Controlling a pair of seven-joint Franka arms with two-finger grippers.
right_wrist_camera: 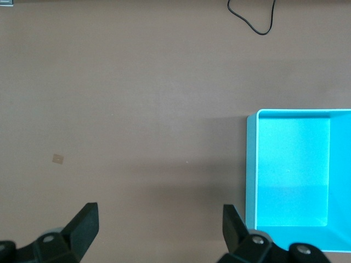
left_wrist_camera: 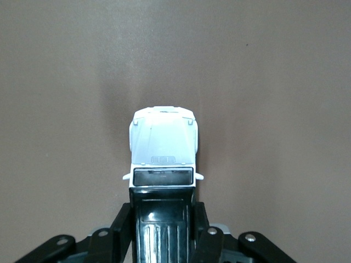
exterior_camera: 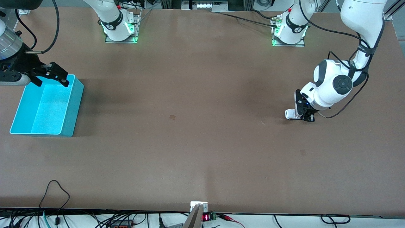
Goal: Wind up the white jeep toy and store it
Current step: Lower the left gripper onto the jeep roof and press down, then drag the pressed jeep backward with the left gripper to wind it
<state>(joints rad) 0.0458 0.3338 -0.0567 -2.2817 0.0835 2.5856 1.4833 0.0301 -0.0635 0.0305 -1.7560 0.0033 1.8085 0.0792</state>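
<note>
Turquoise bin [exterior_camera: 71, 107] holds nothing; left pincer [left_wrist_camera: 163, 233] grips white jeep toy [left_wrist_camera: 163, 145]; right pincer [right_wrist_camera: 159, 219] wide.

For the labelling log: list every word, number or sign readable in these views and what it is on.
None can be read.
Red digits on the small display at the table edge nearest the front camera: too small.
White jeep toy, held in the left gripper: raised grille marking, illegible.
Blue bin: no markings.

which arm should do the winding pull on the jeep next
Left, likely. The left gripper is already shut on the white jeep toy on the table, while the right gripper hangs open over the blue bin.
</note>
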